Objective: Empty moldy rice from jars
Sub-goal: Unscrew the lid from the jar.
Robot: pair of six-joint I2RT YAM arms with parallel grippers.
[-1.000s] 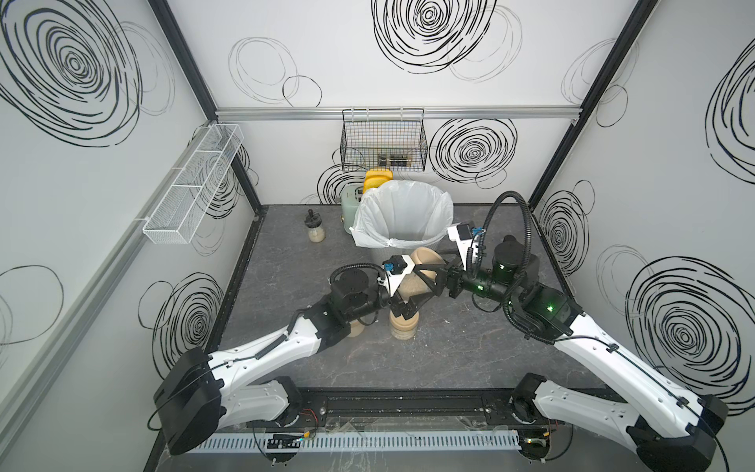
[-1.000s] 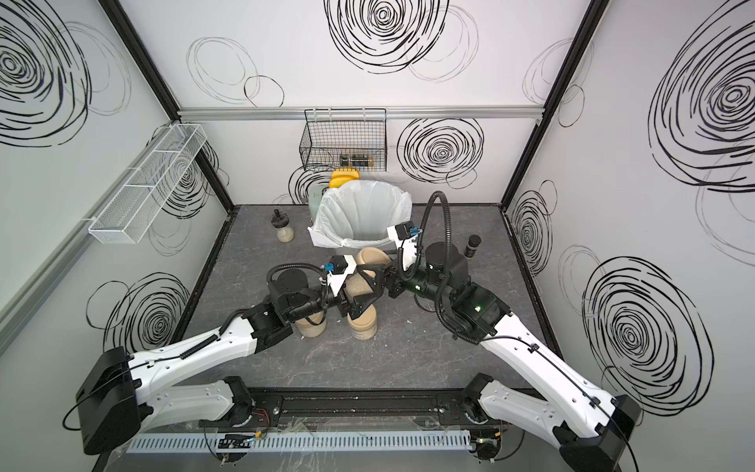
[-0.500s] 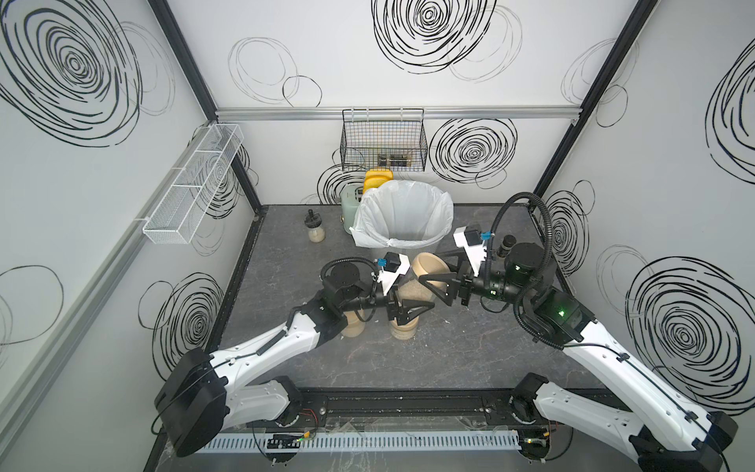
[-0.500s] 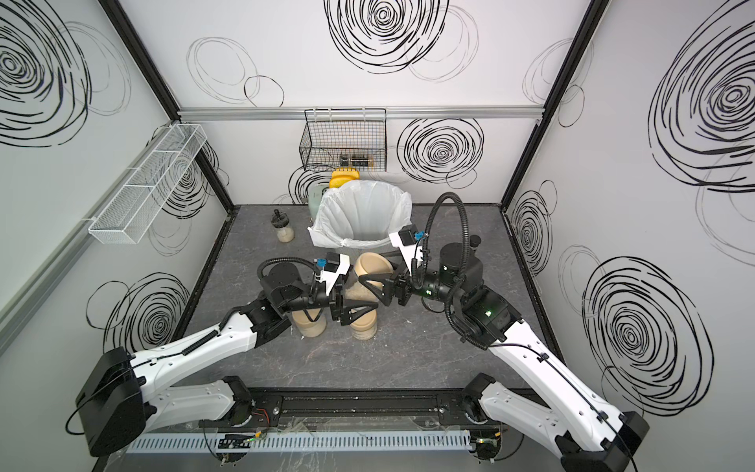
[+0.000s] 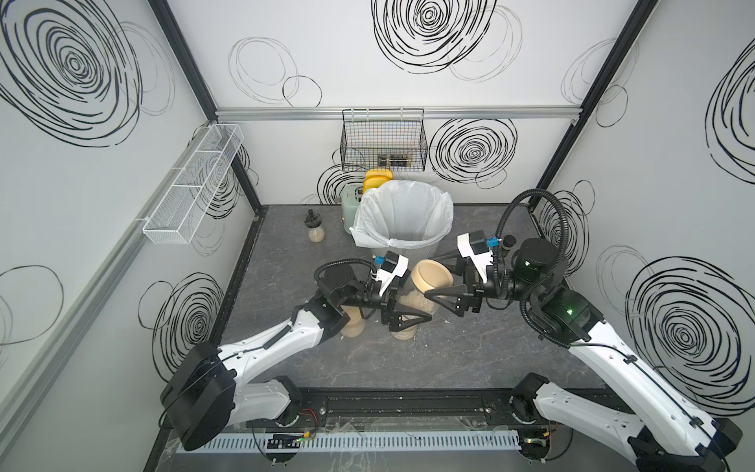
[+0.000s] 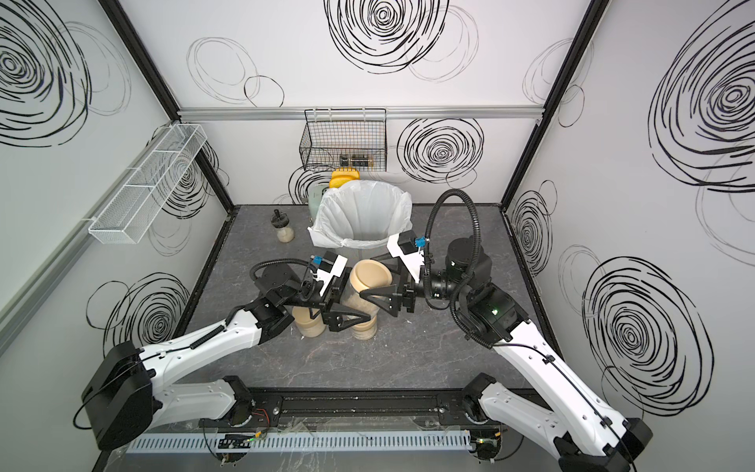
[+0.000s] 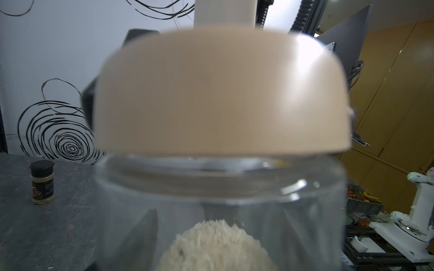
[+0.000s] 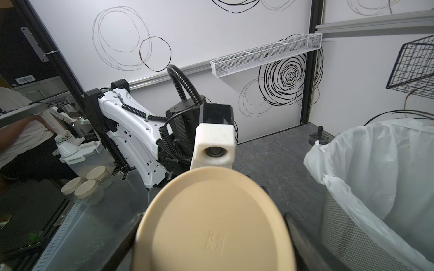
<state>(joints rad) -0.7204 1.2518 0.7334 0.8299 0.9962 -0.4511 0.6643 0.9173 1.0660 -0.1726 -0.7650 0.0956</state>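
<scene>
I hold one jar (image 5: 413, 301) off the table, tilted, with my left gripper (image 5: 402, 315) shut on its clear body. Moldy rice (image 7: 215, 244) lies in a pale heap inside it. The tan lid (image 5: 432, 274) sits on the jar's mouth and shows in the lower middle of the right wrist view (image 8: 212, 225). My right gripper (image 5: 443, 277) is closed on that lid, one black finger (image 8: 131, 225) on each side of its rim. Two more jars stand on the table: one (image 5: 352, 326) under my left wrist, the other (image 5: 404, 334) below the held jar.
A mesh bin with a white liner (image 5: 404, 216) stands just behind the held jar. A black-stoppered bottle (image 5: 315, 229) is at the back left and a dark-capped spice shaker (image 7: 42, 181) at the back right. A wire basket (image 5: 384, 141) and a white mesh shelf (image 5: 192, 192) hang on the walls.
My right wrist has drawn back to the right while its fingers stay around the lid. My left wrist has shifted a little left, and the jar has stayed almost where it was.
</scene>
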